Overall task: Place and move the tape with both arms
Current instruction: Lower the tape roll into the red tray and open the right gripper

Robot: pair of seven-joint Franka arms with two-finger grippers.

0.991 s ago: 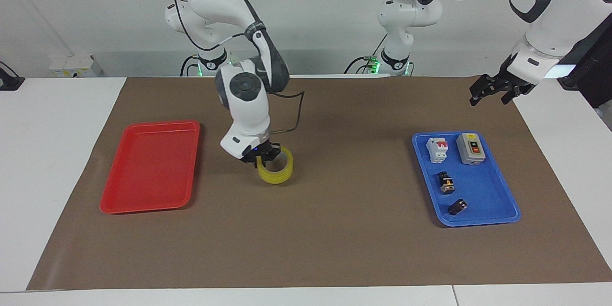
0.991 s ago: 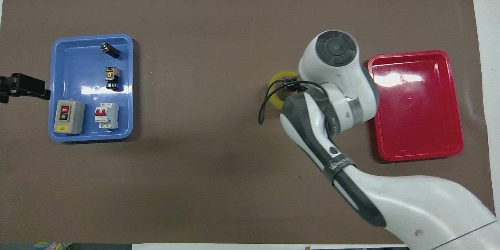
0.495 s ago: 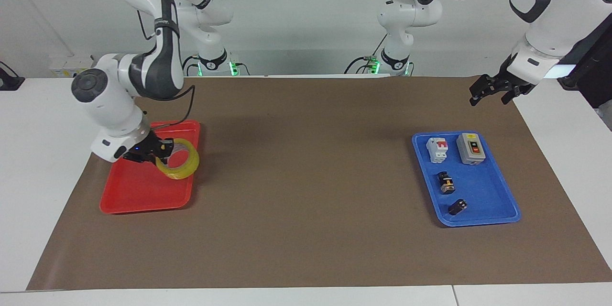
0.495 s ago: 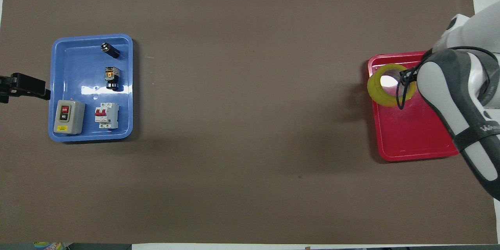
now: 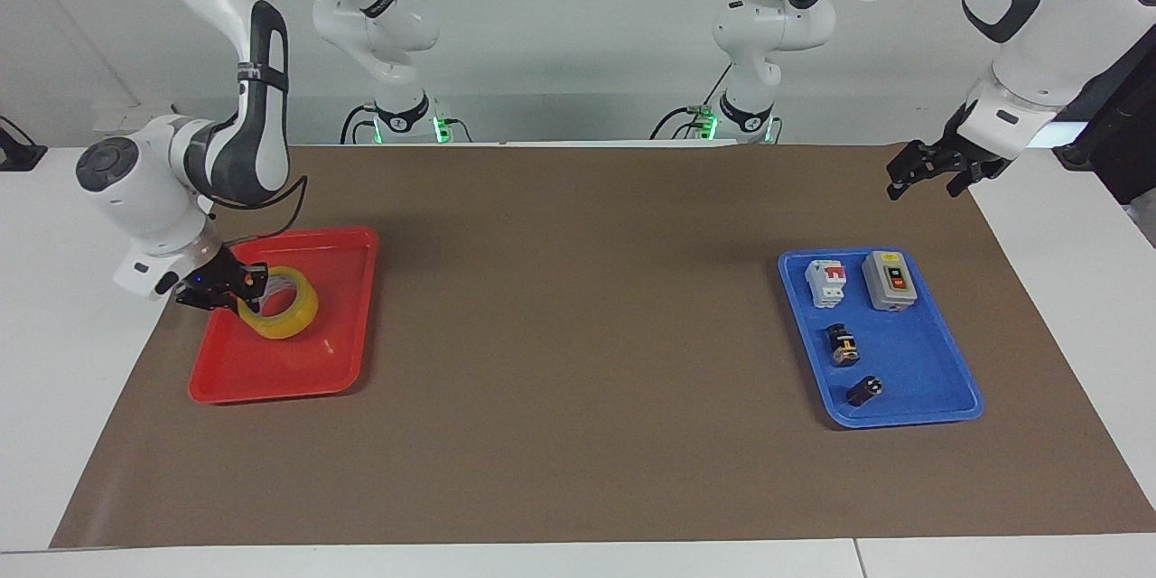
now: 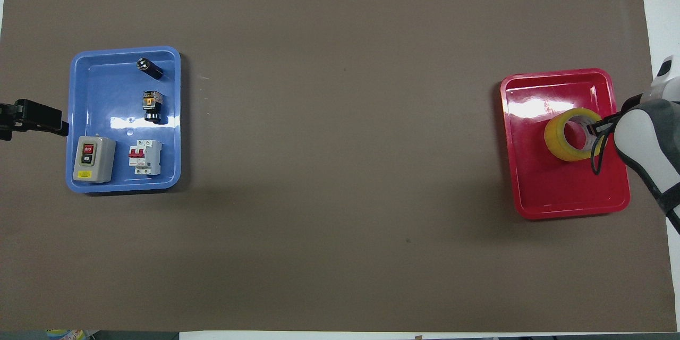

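The tape (image 5: pixel 287 322), a translucent yellow roll, is tilted low over the red tray (image 5: pixel 271 372), at or just above its floor. My right gripper (image 5: pixel 244 285) is shut on the roll's rim on the side toward the right arm's end of the table. In the overhead view the tape (image 6: pixel 557 144) lies inside the red tray (image 6: pixel 563 194) with the right gripper (image 6: pixel 592 129) on its rim. My left gripper (image 5: pixel 923 184) waits open and empty in the air near the middle of the mat's edge at the left arm's end; it also shows in the overhead view (image 6: pixel 53 120).
A blue tray (image 5: pixel 912 384) at the left arm's end holds a grey switch box (image 5: pixel 890 281), a white circuit breaker (image 5: pixel 825 282) and two small black parts (image 5: pixel 843 346). A brown mat (image 5: pixel 587 334) covers the table.
My right arm carried the tape from the middle of the mat to the red tray, then farther in over the tray and lower. The left arm has not moved.
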